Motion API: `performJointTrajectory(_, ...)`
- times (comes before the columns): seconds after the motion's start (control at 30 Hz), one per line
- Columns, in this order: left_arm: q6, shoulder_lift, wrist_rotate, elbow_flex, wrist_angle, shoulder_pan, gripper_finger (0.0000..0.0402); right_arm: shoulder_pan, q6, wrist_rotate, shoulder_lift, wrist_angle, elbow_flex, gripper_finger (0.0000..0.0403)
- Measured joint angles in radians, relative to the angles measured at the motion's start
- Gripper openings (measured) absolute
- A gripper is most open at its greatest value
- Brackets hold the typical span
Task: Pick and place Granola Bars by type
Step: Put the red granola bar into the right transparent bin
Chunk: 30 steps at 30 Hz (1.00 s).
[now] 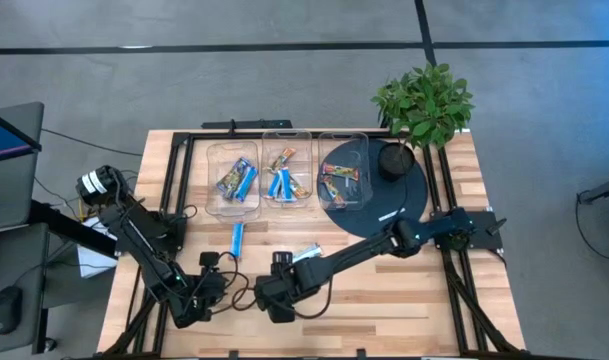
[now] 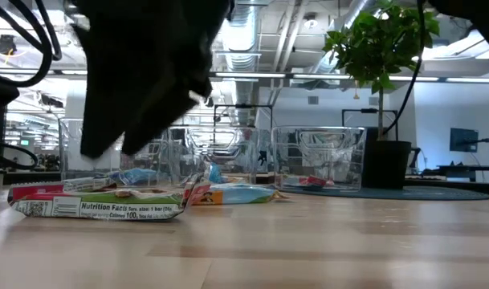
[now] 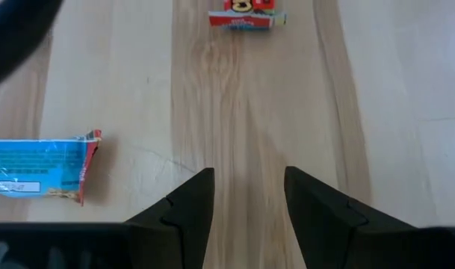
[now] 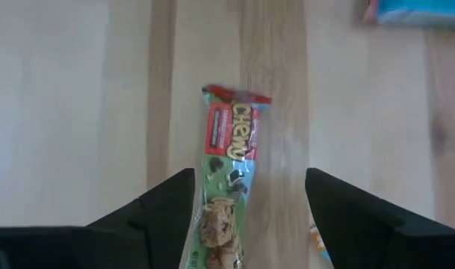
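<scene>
A green granola bar (image 4: 226,187) with a red end lies flat on the wooden table, lengthwise between the fingers of my open right gripper (image 4: 248,173). The fingers stand on either side of it without touching. In the low view this bar (image 2: 99,207) lies under the dark gripper (image 2: 148,80). In the high view my right gripper (image 1: 276,298) is near the table's near edge. My open left gripper (image 3: 249,179) waits low at the near left (image 1: 196,305), with a blue bar (image 3: 40,168) beside it and a red-printed bar (image 3: 246,13) farther ahead.
Three clear bins stand in a row toward the far edge, holding blue bars (image 1: 236,180), mixed blue and orange bars (image 1: 284,178) and orange-brown bars (image 1: 342,180). Loose bars lie at mid-table (image 1: 237,238) (image 1: 306,253). A potted plant (image 1: 424,100) stands on a dark mat (image 1: 394,200).
</scene>
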Motion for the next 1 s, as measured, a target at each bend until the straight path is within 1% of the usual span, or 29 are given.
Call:
performJointTrajectory(0.13, -0.001, 0.000, -0.021, 0.000, 0.001, 0.000, 0.0159, 0.000, 0.000, -0.019, 0.042, -0.001, -0.002, 0.0250)
performJointTrajectory(0.23, -0.001, 0.000, -0.032, 0.000, 0.001, 0.000, 0.0159, -0.001, 0.000, -0.044, 0.048, -0.023, -0.003, 0.0250)
performJointTrajectory(0.37, -0.001, 0.000, -0.037, 0.000, 0.001, 0.000, 0.0159, 0.000, 0.026, -0.019, 0.062, -0.035, 0.000, 0.0248)
performJointTrajectory(0.47, -0.001, -0.001, -0.040, 0.000, 0.001, 0.000, 0.0159, 0.000, 0.051, -0.003, 0.061, -0.063, 0.000, 0.0236)
performJointTrajectory(0.6, -0.001, -0.001, -0.040, 0.000, 0.001, 0.000, 0.0159, 0.000, 0.053, -0.014, 0.061, -0.063, 0.000, 0.0200)
performJointTrajectory(0.9, -0.001, -0.001, -0.042, 0.000, 0.001, 0.000, 0.0159, 0.001, 0.044, -0.023, 0.061, -0.065, 0.000, 0.0091)
performJointTrajectory(1.0, -0.001, -0.001, -0.042, 0.000, 0.000, 0.000, 0.0159, 0.000, 0.053, -0.012, 0.062, -0.063, 0.007, 0.0066)
